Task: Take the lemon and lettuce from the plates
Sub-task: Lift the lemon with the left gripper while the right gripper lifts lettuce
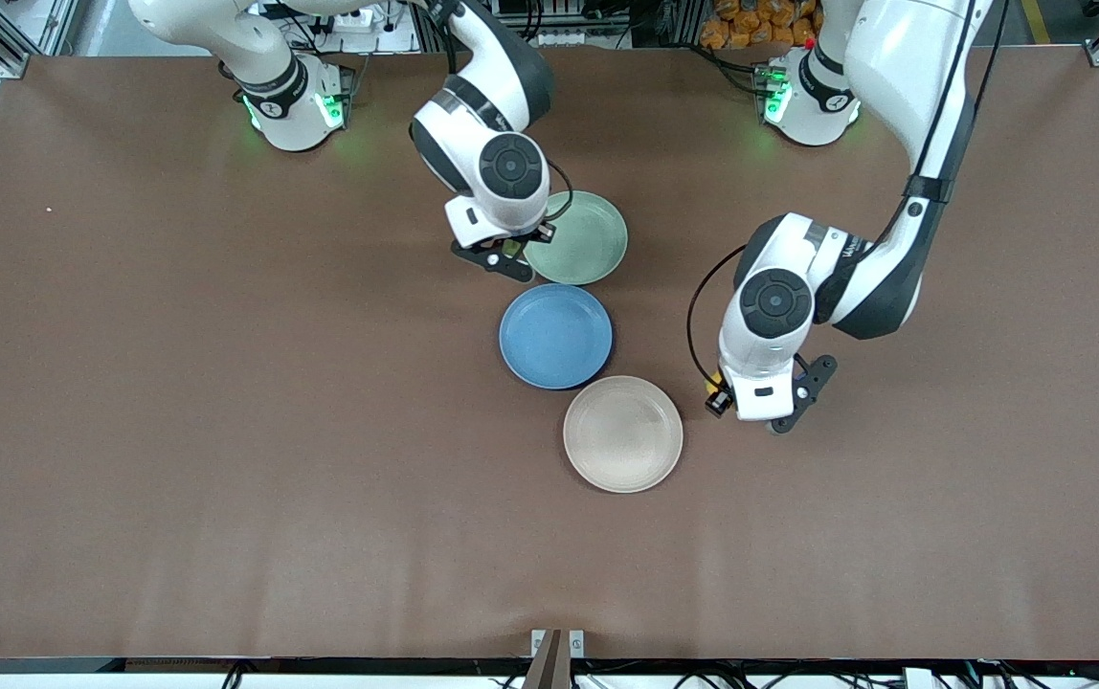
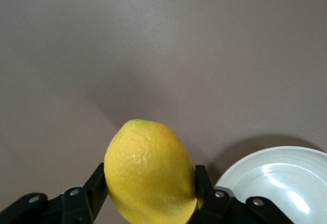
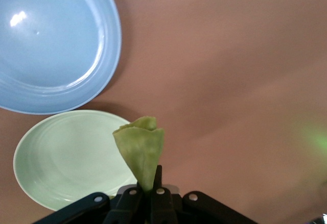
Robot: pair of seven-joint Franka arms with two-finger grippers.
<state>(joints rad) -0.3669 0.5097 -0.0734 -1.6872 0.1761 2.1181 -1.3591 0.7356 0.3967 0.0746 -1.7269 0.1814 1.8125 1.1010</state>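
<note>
My left gripper (image 1: 717,397) is shut on the bright yellow lemon (image 2: 150,170), whose sides sit between the two black fingers (image 2: 97,185). It hangs over bare table beside the beige-cream plate (image 1: 623,433), toward the left arm's end. My right gripper (image 3: 150,185) is shut on the stem end of the pale green lettuce (image 3: 140,145) leaf, which sticks out past the fingertips. It hovers at the edge of the pale green plate (image 1: 576,237), on the side toward the right arm's end. Both plates (image 2: 286,183) (image 3: 66,157) hold nothing.
A blue round plate (image 1: 556,335) lies between the green and beige plates, touching or nearly touching both, and also shows in the right wrist view (image 3: 51,45). Brown tabletop (image 1: 224,431) spreads wide on all sides.
</note>
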